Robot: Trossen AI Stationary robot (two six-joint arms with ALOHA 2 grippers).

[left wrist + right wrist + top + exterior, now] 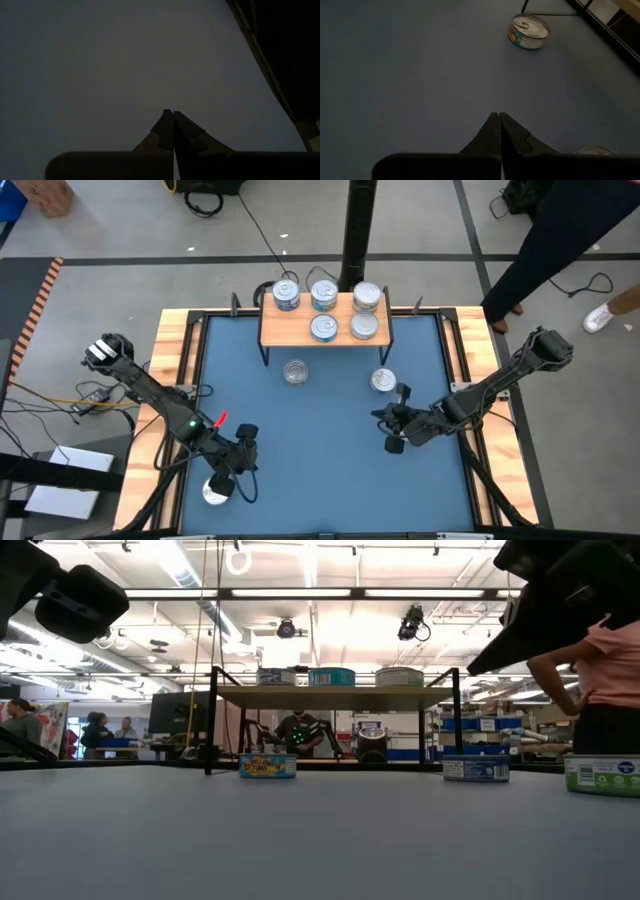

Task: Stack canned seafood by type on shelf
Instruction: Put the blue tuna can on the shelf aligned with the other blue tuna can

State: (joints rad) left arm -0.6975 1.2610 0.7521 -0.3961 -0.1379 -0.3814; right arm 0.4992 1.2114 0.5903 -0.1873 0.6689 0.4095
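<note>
The shelf, a light-wood board on thin black legs, stands at the far middle of the blue mat and carries several silver-topped tins such as one at its far left. Two more tins rest flat on the mat in front of it, one with a yellow and blue label and one to its right. A third tin lies near the front left, beside my left arm. My left gripper is shut above bare mat. My right gripper is shut and empty, near the right-hand tin.
Wooden rails frame the mat, whose middle lies bare. A black post rises behind the shelf. A person stands beyond the far right corner. The low view shows a green-labelled tin at its right.
</note>
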